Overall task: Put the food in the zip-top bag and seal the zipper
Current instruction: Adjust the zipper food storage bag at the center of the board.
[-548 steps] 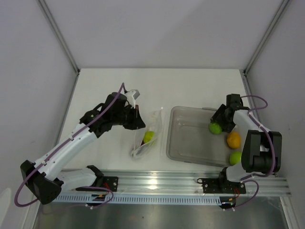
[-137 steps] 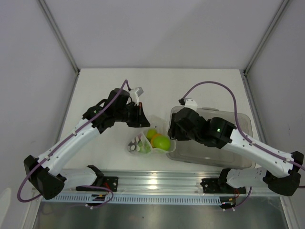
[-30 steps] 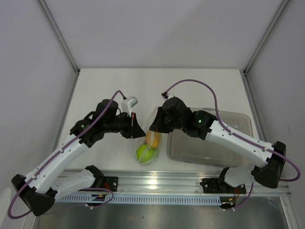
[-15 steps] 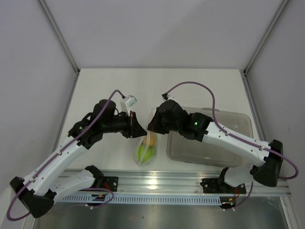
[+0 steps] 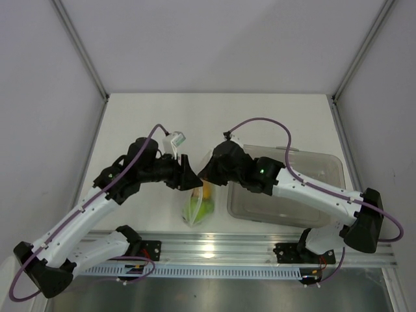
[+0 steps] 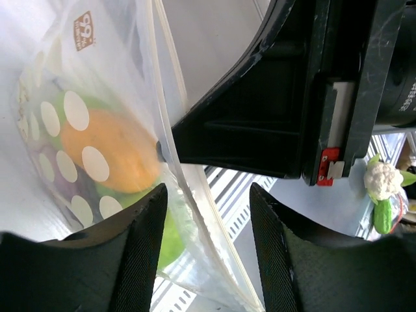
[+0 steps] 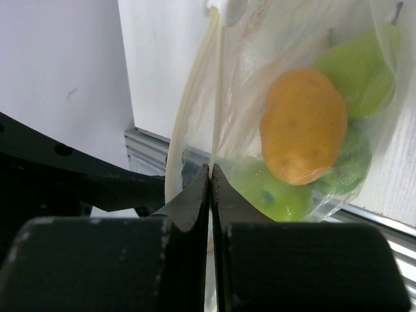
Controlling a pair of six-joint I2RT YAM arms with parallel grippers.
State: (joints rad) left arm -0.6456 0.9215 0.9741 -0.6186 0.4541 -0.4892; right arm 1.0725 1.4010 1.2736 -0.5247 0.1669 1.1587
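Centre of the overhead view: the zip-top bag (image 5: 199,200), holding an orange (image 7: 302,127) and green fruit (image 7: 357,62), is held over the desk (image 5: 260,120). Right jaws pinch its mouth edge tight; left jaws stand slightly apart around the film.

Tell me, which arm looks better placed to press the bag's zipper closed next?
Right, probably. The right gripper is shut on the zipper at the mouth of the zip-top bag, so it could slide along, pressing it. The left gripper stands open around the film.
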